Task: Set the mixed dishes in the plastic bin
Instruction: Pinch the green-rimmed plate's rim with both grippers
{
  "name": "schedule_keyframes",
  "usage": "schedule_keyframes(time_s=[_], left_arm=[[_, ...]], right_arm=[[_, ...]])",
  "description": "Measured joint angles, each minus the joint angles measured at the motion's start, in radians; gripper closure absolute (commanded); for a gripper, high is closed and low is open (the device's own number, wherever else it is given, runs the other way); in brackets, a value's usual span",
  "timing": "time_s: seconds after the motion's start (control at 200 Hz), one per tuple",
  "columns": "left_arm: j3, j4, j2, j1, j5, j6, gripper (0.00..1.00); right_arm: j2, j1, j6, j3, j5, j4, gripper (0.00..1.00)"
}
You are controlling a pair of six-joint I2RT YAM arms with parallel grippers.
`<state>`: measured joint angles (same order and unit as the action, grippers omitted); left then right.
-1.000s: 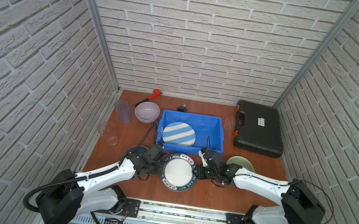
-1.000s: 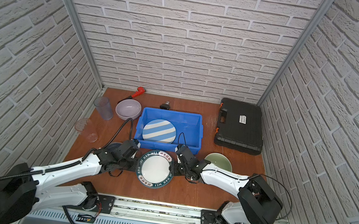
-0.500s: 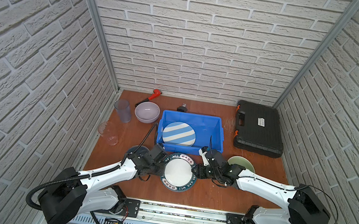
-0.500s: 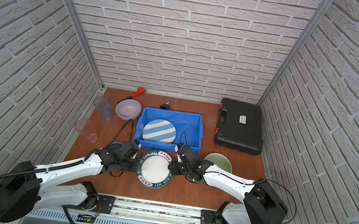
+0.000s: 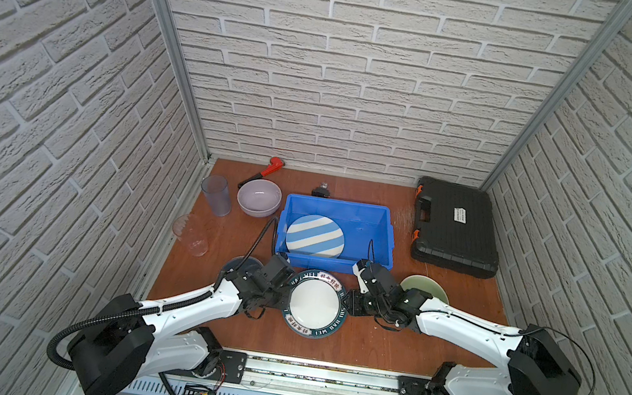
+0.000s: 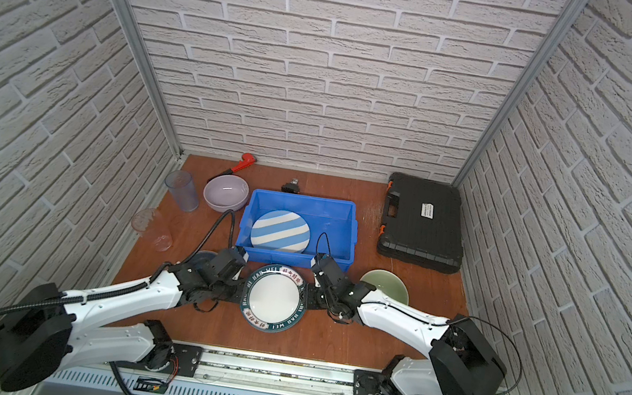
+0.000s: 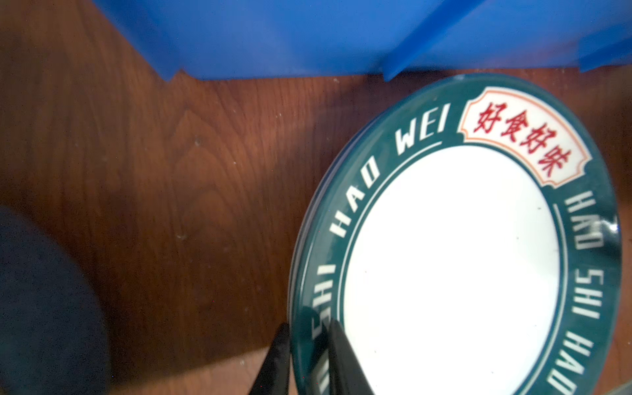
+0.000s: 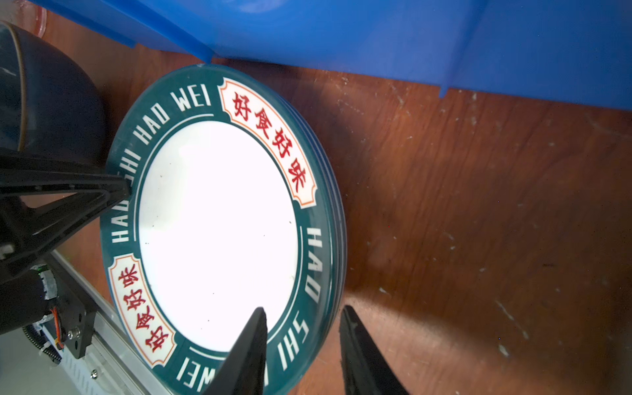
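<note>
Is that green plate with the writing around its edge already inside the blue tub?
No, the lettered plate is outside, on the near side of the blue tub, which holds only the striped plate.

Wooden tabletop (image 5: 368,348) held the blue bin (image 5: 339,202) centre-far, black case (image 5: 457,227) far right, lilac bowl (image 5: 259,197), grey tumbler (image 5: 216,195) and pink tumbler (image 5: 191,233) left, green bowl (image 5: 429,287) right.

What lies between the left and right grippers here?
The teal-rimmed lettered plate. Both top views show it filling the gap, the left gripper at one edge and the right gripper at the opposite edge.
</note>
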<state>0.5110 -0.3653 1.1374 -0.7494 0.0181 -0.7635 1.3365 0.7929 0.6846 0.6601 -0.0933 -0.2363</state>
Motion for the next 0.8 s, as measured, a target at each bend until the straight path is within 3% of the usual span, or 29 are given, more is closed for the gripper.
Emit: schedule_keyframes(time_s=[0.8], left_arm=[[0.0,0.021,0.012,0.0,0.0,0.0,0.79]], right_arm=[[0.053,0.001,0.029,0.003,-0.035,0.015,0.68]])
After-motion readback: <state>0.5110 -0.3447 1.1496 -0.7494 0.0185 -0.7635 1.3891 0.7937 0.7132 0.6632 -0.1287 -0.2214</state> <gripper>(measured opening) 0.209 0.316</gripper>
